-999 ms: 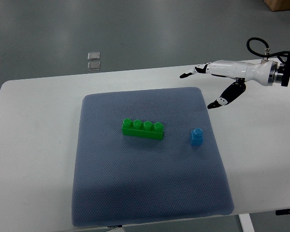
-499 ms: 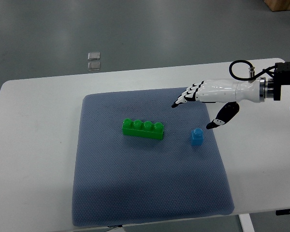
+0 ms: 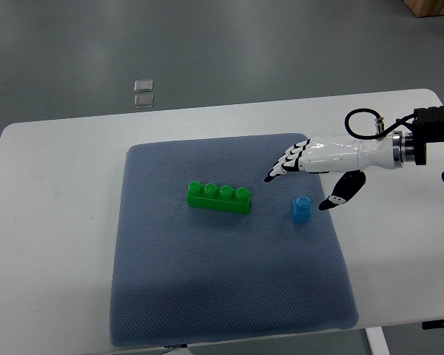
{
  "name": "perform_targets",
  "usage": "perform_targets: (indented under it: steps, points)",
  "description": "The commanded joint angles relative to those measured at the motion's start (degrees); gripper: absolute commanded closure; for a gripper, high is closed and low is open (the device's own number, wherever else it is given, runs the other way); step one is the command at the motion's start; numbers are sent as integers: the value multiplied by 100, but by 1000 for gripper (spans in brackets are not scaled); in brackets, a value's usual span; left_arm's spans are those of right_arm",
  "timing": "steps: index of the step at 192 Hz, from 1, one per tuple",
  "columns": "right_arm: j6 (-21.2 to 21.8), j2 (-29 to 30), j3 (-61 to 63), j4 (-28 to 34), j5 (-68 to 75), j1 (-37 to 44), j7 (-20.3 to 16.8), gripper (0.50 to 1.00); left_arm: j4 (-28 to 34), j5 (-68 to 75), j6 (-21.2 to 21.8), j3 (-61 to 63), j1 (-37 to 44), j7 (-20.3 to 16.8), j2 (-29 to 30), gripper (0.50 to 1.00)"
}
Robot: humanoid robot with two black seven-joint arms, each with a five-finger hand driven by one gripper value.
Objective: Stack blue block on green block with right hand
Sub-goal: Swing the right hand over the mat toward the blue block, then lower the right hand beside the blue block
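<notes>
green block [image 3: 219, 198] lengthwise left-right, blue block [image 3: 302, 209] seemingly upright, stud up

We see an evenly lit scene, bright and diffuse, with no single strong light source. The white table [image 3: 59, 222] reads clean, slightly overexposed toward nine o'clock, with no hard glare. Shadows are soft: a faint one lies under the right hand [image 3: 311, 174] on the blue mat [image 3: 229, 281], and thin dark edges hug the green block [image 3: 219, 197] and blue block [image 3: 302, 209]. Focus is fairly sharp across the centre; the mat's texture shows. We notice mild softness and slight noise on the grey floor [image 3: 207, 44] toward twelve o'clock.
</notes>
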Motion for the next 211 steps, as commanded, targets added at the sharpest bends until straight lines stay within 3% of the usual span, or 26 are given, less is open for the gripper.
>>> perform_targets:
  steps: [1, 90, 104, 141, 158, 199, 211]
  points:
    - [-1, 8, -75, -27, -37, 6, 0, 587, -3, 0, 1, 0, 1, 0, 0, 500]
    - [465, -1, -66, -150, 1044, -47, 0, 589, -3, 0, 1, 0, 1, 0, 0, 500]
    - [570, 8, -66, -150, 1281, -47, -310, 589, -3, 0, 1, 0, 1, 0, 0, 500]
    - [447, 17, -84, -132, 1255, -56, -301, 591, -3, 0, 1, 0, 1, 0, 0, 500]
    - [377, 8, -93, -106, 1150, -56, 0, 591, -3, 0, 1, 0, 1, 0, 0, 500]
    - [254, 78, -286, -308, 666, -29, 0, 591, 6, 0, 1, 0, 1, 0, 0, 500]
    - [263, 96, -400, -343, 658, -20, -274, 591, 6, 0, 1, 0, 1, 0, 0, 500]
